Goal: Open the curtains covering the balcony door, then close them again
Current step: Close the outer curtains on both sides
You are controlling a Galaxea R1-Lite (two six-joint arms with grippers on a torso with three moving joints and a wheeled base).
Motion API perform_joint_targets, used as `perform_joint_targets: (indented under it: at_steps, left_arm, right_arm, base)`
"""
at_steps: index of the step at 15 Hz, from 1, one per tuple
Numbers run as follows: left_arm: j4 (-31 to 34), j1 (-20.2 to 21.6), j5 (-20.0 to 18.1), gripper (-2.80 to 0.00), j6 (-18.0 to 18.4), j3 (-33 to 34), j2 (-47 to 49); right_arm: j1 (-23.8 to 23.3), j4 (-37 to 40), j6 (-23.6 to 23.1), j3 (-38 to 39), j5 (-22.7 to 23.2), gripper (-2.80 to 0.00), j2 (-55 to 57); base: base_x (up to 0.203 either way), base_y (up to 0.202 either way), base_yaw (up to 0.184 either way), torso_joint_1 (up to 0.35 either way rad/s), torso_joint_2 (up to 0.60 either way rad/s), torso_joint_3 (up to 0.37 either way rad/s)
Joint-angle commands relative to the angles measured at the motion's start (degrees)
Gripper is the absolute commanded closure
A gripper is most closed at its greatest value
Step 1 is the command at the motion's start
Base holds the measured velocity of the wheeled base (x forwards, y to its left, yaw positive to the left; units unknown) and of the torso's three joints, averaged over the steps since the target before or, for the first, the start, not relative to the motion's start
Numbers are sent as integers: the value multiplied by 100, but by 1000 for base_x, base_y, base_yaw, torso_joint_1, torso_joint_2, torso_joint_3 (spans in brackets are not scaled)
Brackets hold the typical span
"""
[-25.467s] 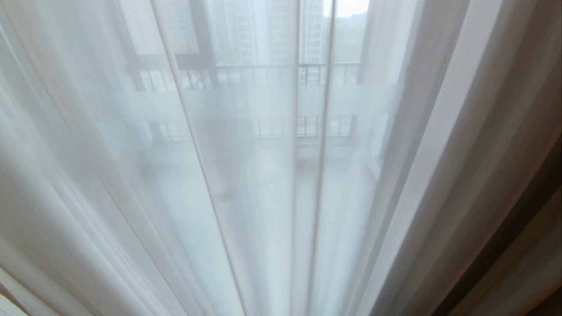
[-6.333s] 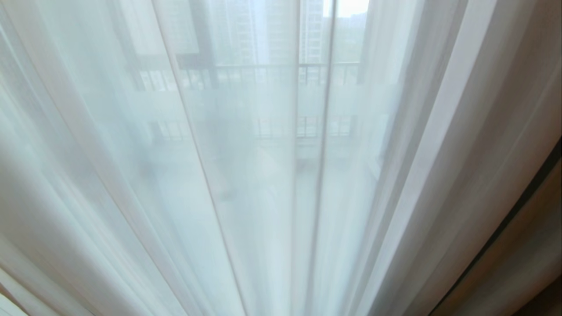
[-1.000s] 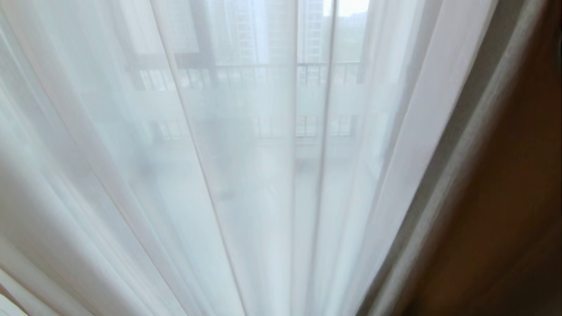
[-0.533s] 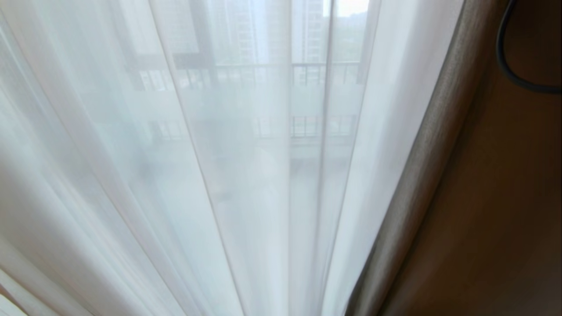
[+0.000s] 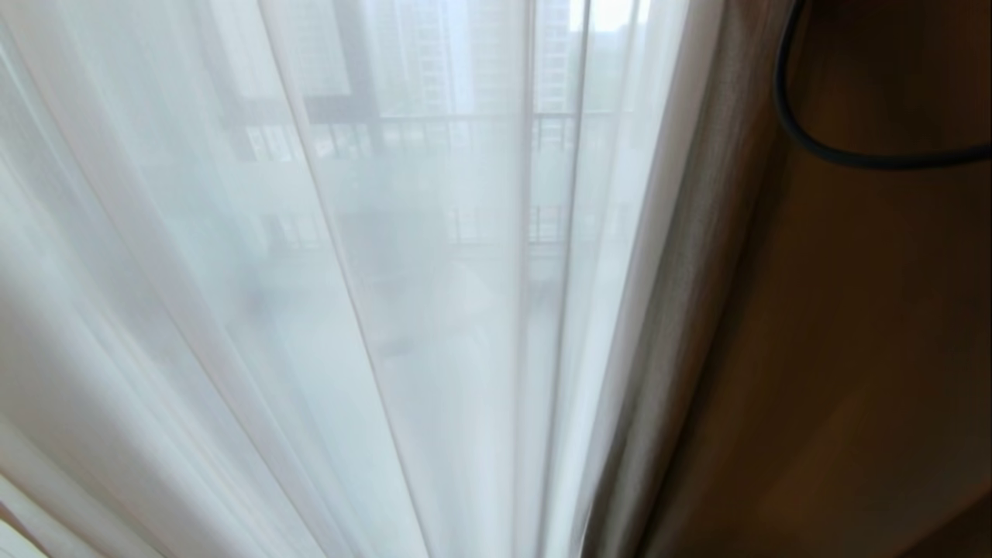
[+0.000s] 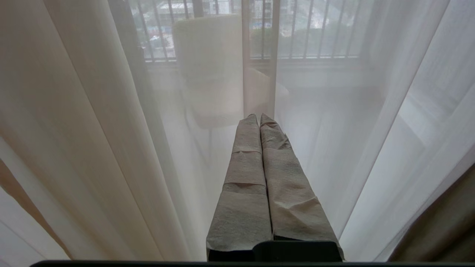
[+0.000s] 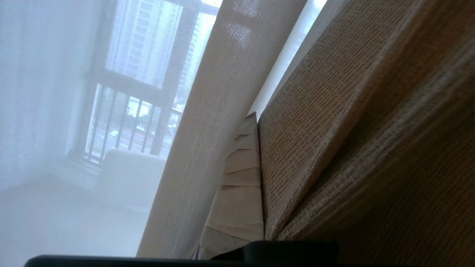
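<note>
The sheer white curtain point(image 5: 310, 310) hangs across most of the head view, with a railing point(image 5: 434, 128) and tall buildings point(image 5: 434, 46) showing dimly through it. At the right of that view the thick beige-olive curtain point(image 5: 682, 310) falls in a fold just beside the sheer layer, and a black cable point(image 5: 837, 155) loops across the dark fabric beyond it. In the right wrist view the right claw point(image 7: 256, 122) is clenched on the edge of the thick woven curtain, with one wrapped finger point(image 7: 237, 193) visible against the cloth and the other hidden behind it. The left claw point(image 6: 258, 118) is clenched on nothing, its wrapped fingers point(image 6: 245, 178) pressed together and pointing at the sheer curtain, where a pale chair point(image 6: 211, 70) shows faintly behind.
</note>
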Motion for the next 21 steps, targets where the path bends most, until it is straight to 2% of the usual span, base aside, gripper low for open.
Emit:
perform_joint_targets:
  at_steps: [1, 6, 11, 17, 21]
  left_arm:
    - [-7, -1, 3, 0, 0, 0, -2]
    - [-7, -1, 3, 0, 0, 0, -2]
    - [-7, -1, 3, 0, 0, 0, -2]
    - [-7, -1, 3, 0, 0, 0, -2]
    - [2, -1, 3, 0, 0, 0, -2]
  right_arm:
    - [241, -66, -159, -24, -5, 0, 308]
    - [725, -304, -468, -24, -5, 0, 553]
    - [799, -335, -479, -24, -40, 0, 573]
    - [671, -275, -434, -24, -254, 0, 195]
    - [240, -235, -392, -3, -365, 0, -186]
  base:
    - [0, 0, 0, 0, 0, 0]
    - [0, 0, 0, 0, 0, 0]
    - [0, 0, 0, 0, 0, 0]
    - [0, 0, 0, 0, 0, 0]
    - [0, 0, 0, 0, 0, 0]
